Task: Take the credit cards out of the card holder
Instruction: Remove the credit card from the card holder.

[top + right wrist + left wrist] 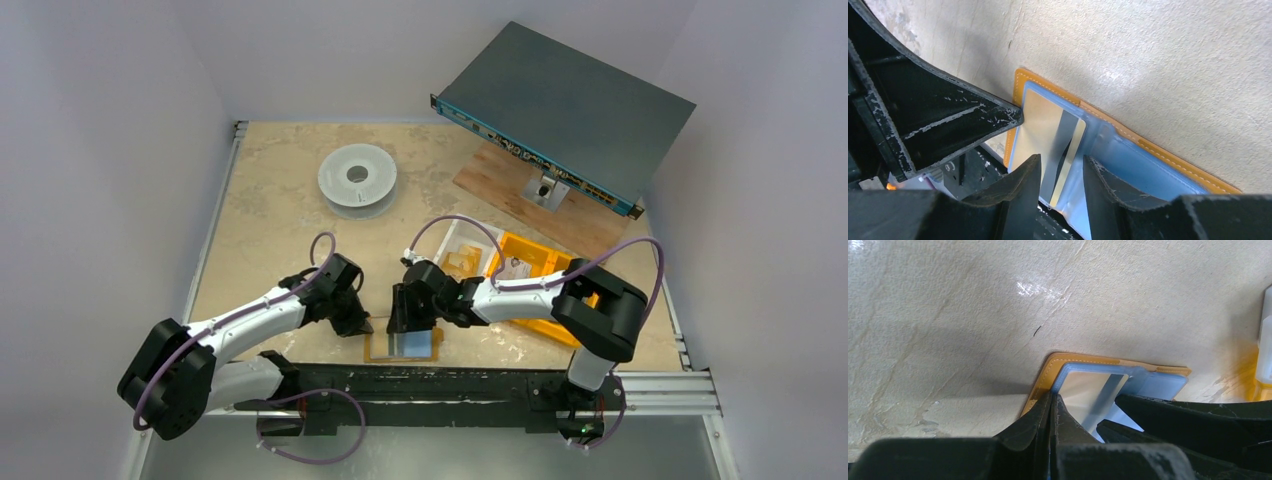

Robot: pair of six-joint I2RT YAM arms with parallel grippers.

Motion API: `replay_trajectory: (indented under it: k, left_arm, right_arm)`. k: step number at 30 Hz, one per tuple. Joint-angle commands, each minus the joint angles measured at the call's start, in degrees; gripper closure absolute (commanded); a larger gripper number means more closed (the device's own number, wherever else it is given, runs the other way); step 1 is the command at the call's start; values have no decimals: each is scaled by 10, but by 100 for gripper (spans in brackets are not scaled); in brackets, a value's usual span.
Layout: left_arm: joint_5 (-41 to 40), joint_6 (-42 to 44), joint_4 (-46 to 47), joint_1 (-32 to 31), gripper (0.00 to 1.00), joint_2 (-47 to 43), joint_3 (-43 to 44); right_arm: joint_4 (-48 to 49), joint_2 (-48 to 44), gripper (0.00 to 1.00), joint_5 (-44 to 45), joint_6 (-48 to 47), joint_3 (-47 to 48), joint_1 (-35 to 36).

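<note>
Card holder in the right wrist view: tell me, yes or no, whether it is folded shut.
No: the card holder lies spread open, with a cream card showing on its blue inner face.

left arm (245, 318): I see white links, black joint housings
right arm (515, 295): same scheme, chunky black elbow block
shoulders (165, 380): big black rounded housings
cables (455, 217): purple, looped off each arm
fingers (1020, 187): matte black, tapered tips, edges scuffed white
</note>
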Motion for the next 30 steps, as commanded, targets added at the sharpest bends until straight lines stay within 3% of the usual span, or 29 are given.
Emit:
replay_trajectory:
  k: [1,19,30]
  left_arm:
    - [-21,-9,-33,-5,100,12,-3]
    - [-18,-43,-15,-49,100,18,-7]
    - [-18,-57,-9,-47,100,36,-18]
  right_arm:
    - [-24,-13,63,36,-2,6,-3]
    - [116,24,63,-74,16,-10,-6]
    - [180,-31,74,-89,55,-79,-28]
